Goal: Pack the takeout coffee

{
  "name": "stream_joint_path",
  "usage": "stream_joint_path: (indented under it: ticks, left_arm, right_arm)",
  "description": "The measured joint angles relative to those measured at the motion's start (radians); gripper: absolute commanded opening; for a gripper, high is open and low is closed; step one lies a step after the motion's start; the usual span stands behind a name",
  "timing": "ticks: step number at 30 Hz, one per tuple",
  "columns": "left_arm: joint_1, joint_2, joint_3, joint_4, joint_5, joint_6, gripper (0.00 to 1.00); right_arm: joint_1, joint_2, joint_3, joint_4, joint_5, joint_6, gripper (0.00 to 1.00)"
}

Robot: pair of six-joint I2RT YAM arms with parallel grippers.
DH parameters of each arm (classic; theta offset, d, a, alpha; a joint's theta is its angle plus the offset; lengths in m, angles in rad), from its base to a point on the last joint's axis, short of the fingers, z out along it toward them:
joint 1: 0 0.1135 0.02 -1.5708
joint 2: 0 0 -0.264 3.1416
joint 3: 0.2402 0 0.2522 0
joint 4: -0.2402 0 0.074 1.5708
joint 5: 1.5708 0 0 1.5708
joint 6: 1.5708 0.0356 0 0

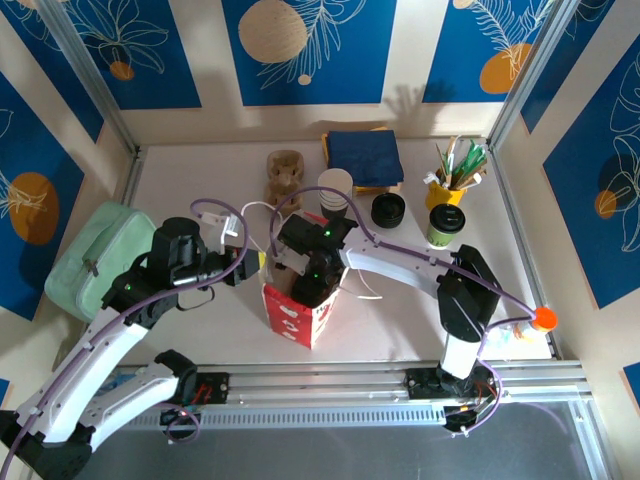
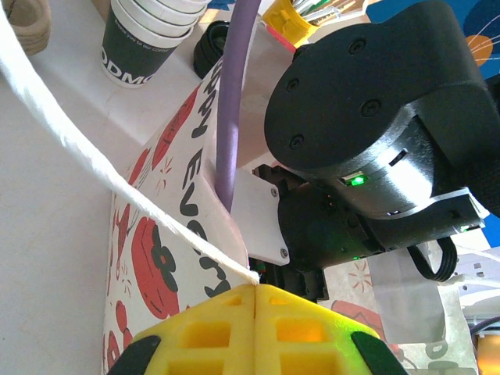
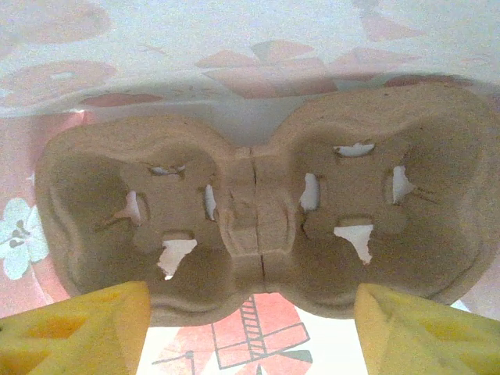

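My flat white surface is hemmed on three sides by cream walls carrying deep-blue panels drawn with white leaves and orange and tan discs, with slanting silver aluminium posts at the far corners and a silver aluminium rail along my near edge, all evenly lit.

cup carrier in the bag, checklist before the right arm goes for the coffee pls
1. pulp cup carrier sits inside the paper bag: ok
2. both its wells empty: ok
3. right claw open: ok
4. right claw's fingers clear of the carrier: cannot tell
5. left claw shut on the bag's cord handle: ok
6. takeout coffee upright, lid on, near the yellow cup of sticks: ok
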Motion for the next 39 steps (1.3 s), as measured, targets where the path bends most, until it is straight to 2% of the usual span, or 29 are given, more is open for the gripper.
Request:
stream_joint_path:
  ticks: [28, 34, 39]
  left_arm:
    - [0.000, -0.001, 0.000, 0.007, 0.003, -0.047, 0.00]
    - [0.000, -0.001, 0.000, 0.007, -0.001, -0.048, 0.00]
    - [0.000, -0.001, 0.000, 0.008, -0.012, -0.049, 0.02]
  right_arm:
    - [0.035, -0.144, 0.059, 0.002, -0.005, 0.051, 0.68]
    - [0.033, -0.206, 0.177, -0.014, 0.008, 0.124, 0.74]
    - [0.024, -0.260, 0.322, -0.061, 0.057, 0.256, 0.79]
